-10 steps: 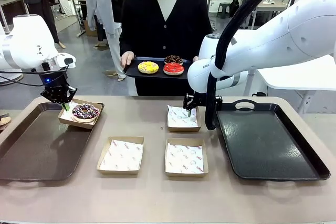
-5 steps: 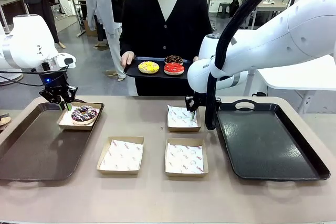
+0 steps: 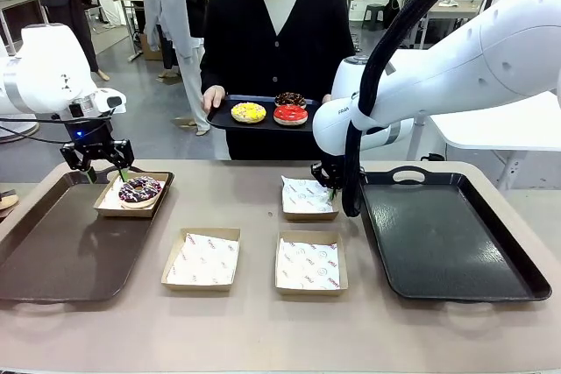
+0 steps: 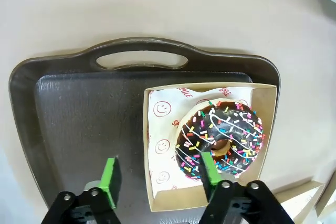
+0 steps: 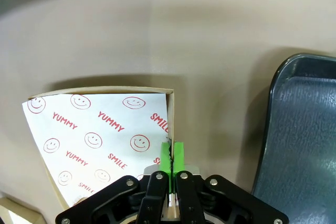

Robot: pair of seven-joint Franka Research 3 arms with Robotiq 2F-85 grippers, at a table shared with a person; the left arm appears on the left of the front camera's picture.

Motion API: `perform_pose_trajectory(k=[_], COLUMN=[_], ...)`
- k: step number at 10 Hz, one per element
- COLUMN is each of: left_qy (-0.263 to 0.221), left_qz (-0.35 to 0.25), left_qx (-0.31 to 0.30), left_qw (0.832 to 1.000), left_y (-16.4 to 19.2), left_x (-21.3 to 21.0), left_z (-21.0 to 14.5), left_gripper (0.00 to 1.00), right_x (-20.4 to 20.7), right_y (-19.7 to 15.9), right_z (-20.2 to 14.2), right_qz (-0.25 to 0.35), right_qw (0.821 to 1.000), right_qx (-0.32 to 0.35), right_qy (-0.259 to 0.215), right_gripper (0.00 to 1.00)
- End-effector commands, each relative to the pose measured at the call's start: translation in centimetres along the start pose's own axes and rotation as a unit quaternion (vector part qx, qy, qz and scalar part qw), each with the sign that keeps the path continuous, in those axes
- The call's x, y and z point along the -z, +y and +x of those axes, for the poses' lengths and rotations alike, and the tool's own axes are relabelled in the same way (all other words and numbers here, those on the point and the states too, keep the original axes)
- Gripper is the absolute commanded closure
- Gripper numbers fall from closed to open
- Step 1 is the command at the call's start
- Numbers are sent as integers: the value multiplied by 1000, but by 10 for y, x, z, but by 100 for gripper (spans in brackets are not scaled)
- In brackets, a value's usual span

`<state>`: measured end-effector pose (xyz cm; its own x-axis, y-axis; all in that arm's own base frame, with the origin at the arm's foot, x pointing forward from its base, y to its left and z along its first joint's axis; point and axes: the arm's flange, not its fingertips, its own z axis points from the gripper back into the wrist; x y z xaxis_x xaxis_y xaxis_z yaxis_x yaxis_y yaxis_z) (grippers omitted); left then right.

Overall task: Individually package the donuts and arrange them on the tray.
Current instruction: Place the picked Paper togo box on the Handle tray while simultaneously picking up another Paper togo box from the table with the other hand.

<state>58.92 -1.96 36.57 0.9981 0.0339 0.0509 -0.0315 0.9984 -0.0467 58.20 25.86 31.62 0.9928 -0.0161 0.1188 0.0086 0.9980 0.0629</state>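
Note:
A chocolate donut with sprinkles (image 3: 141, 188) (image 4: 221, 141) lies in a paper-lined cardboard box (image 3: 110, 201) (image 4: 160, 129) at the far right corner of the brown left tray (image 3: 53, 251) (image 4: 79, 119). My left gripper (image 3: 103, 172) (image 4: 160, 174) hangs open just above that box, its fingers astride the box's left wall. My right gripper (image 3: 330, 185) (image 5: 170, 157) is shut on the side wall of an empty lined box (image 3: 305, 198) (image 5: 100, 135). The person holds a small black tray (image 3: 219, 117) with a yellow donut (image 3: 248, 112), a red donut (image 3: 289, 115) and a dark chocolate donut (image 3: 289, 99).
Two more empty lined boxes (image 3: 202, 259) (image 3: 309, 264) sit side by side near the table's middle. A black tray (image 3: 447, 243) (image 5: 307, 129) lies on the right, close beside my right gripper. The person stands at the far edge.
My left gripper has opened and let go of the donut's box, which now rests on the left tray. My right gripper has closed on the empty box's wall.

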Motion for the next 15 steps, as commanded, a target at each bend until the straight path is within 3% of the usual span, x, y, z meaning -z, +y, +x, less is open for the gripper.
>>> perform_pose_trajectory(k=[1,4,5,8,10,13,15], left_qy=[7,9,8,18,13,28,56], left_qz=[-8,-21,-34,-198,-327,-508,-587], left_qx=[5,3,-1,-12,-25,12,12], left_qw=[1000,1000,999,980,944,861,807], left_y=[3,5,5,24,67,136,181], left_x=[-4,-7,-12,-60,-91,-99,-84], left_z=[4,2,-3,-39,-74,-119,-132], left_gripper=[0,0,0,0,0,0,0], right_x=[4,-2,-12,-62,-98,-140,-151], right_y=[5,8,9,2,2,8,11], right_z=[3,2,0,1,6,18,22], right_qz=[-4,-6,0,15,8,1,5], right_qw=[1000,1000,1000,1000,1000,999,1000], right_qx=[12,12,18,13,13,10,13], right_qy=[-5,-6,19,-17,-24,-34,-26], right_gripper=[100,100,100,100,100,100,100])
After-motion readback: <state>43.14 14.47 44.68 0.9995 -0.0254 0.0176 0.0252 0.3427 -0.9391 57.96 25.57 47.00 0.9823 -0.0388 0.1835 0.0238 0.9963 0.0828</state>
